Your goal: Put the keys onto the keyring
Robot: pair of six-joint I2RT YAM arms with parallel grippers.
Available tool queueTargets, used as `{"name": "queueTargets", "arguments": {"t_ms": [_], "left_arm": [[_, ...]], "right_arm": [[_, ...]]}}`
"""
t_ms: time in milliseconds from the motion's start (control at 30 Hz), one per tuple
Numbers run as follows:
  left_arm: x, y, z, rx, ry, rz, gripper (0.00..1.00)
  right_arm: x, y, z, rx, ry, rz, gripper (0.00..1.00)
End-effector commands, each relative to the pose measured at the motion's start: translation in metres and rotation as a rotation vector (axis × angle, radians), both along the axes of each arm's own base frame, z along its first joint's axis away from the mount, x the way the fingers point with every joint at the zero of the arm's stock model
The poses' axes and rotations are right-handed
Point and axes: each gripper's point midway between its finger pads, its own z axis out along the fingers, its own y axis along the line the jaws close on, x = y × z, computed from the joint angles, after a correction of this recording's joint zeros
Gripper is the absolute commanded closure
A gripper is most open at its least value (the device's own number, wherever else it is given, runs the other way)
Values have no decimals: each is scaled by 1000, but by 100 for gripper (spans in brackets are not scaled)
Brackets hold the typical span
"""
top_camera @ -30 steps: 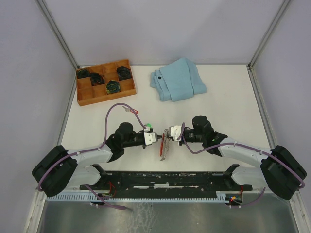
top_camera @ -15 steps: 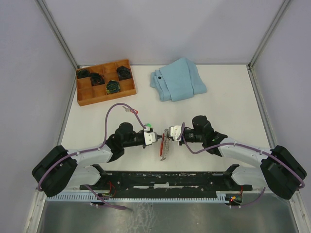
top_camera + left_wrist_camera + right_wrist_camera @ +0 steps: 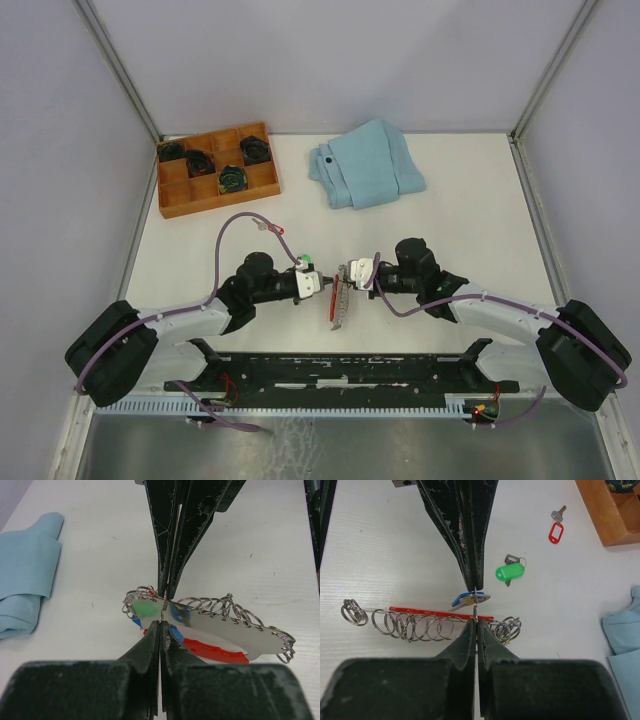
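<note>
Your left gripper [image 3: 160, 624] and right gripper [image 3: 475, 622] meet tip to tip, both with jaws pressed together. The right pinches a silvery loop of the red curved plastic keyring [image 3: 440, 614]. The small silver blue-tagged key [image 3: 465, 599] sits right at the left's tips, but you cannot tell whether it is gripped.

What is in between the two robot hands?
A blue-tagged key and a loop of the keyring lie between the left hand and the right hand, whose tips nearly meet. The right wrist view shows it best.

A white table [image 3: 470, 215] sits inside pale grey-lilac walls [image 3: 330, 60], with metal corner posts [image 3: 120, 70] rising behind.
</note>
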Motion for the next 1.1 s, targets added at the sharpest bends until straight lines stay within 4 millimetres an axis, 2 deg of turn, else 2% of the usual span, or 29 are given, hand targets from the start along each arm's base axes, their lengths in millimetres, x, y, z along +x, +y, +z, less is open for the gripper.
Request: {"name": "queueTargets", "arguments": {"t_ms": [0,567,1067], "left_arm": [[2,-9,26,-68,-29,-16,97],[-1,-12,27,-77,-20,-40,97],[6,-10,26,-78,-16,1,97]], "right_arm": [[5,9,28,75,-69,9,99],[7,10,28,76,-65,-2,99],[2,12,28,84,-53,27,99]]}}
